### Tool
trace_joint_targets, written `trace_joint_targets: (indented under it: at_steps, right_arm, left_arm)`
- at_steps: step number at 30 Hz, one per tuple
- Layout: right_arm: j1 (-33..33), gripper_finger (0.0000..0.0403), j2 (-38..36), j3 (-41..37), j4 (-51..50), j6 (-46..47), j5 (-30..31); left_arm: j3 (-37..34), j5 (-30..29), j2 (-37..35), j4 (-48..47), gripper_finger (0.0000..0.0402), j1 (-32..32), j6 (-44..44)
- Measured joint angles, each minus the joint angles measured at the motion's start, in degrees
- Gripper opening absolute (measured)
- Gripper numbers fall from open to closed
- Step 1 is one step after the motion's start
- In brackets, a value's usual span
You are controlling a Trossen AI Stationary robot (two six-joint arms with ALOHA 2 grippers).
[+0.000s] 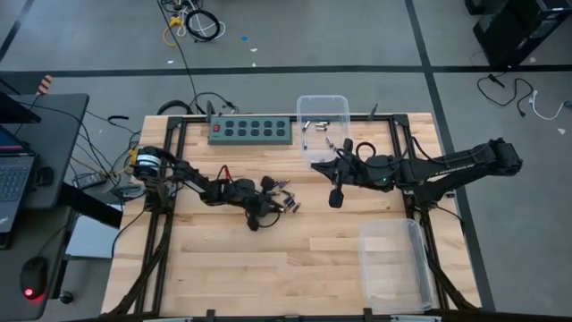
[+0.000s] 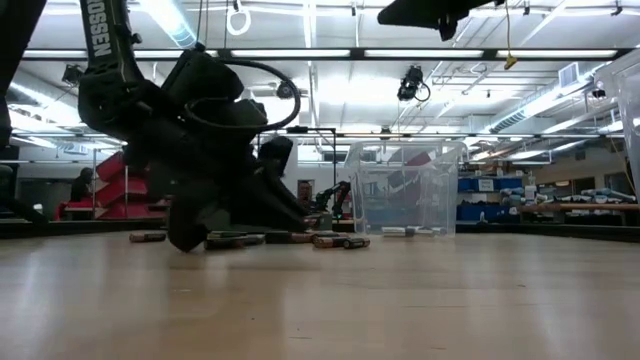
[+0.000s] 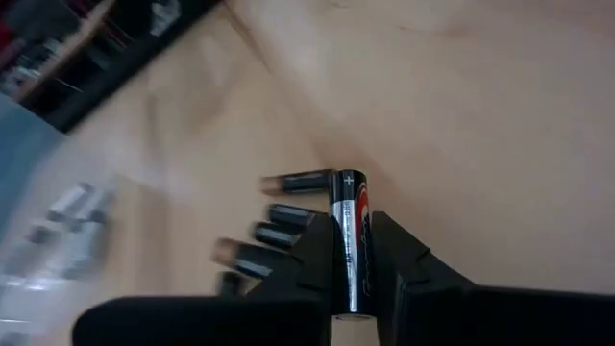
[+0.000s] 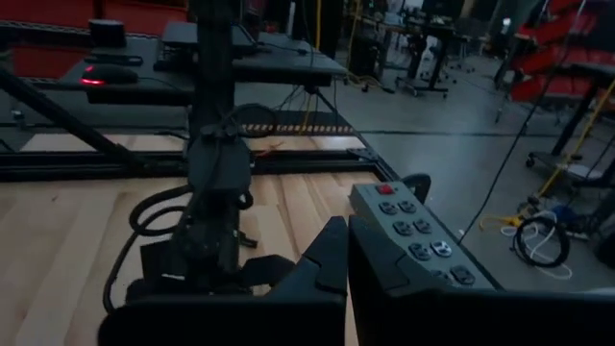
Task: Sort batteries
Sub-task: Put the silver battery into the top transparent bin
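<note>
Batteries (image 3: pixel 288 216) are seen scattered in a loose cluster on the wooden surface (image 1: pixel 268 268), near its middle, with one battery (image 3: pixel 348 240) pinched across its barrel between the closed fingers of the left hand (image 3: pixel 350 279), low over the pile. A few more cells are seen inside the clear bin (image 1: pixel 323 121) at the surface's far edge, and a second clear bin (image 1: pixel 393 264) stands near the front right corner. Each cell is judged to be small, rigid and light, with a smooth round jacket that could roll or slip; a grip across the middle of the barrel, as shown, is thought safest. The neighbouring cells lie close together, some touching, so a cell's neighbours could be nudged when it is lifted. The right hand (image 4: pixel 346 259) is held shut and empty above the surface, just in front of the far bin, and may have to be cleared if that bin is the target. A green power strip (image 1: pixel 252 131) lies beside the far bin, clear of the pile. Cables and a laptop are seen off the surface to the left.
</note>
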Motion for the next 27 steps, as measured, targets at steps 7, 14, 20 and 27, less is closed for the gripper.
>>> trace_joint_targets:
  at_steps: [7,14,20,27]
  right_arm:
    - [-0.3,0.0000,0.0,0.0,2.7,-1.7,0.0]
    - [-0.4,0.0000,0.0,0.0,3.4,-2.6,0.0]
    - [0.1,0.0000,0.0,0.0,3.5,-3.7,-0.2]
    - [1.5,0.0001,5.4,0.0,14.0,-13.3,-9.0]
  left_arm:
    - [0.0,-3.8,0.0,7.7,0.0026,0.2,1.4]
    - [0.1,-7.6,-0.1,25.4,0.0026,0.2,-3.1]
    - [0.2,-7.4,-0.3,39.5,0.0027,0.2,-7.7]
    - [4.2,-7.0,-1.2,39.6,0.0027,-0.2,-10.8]
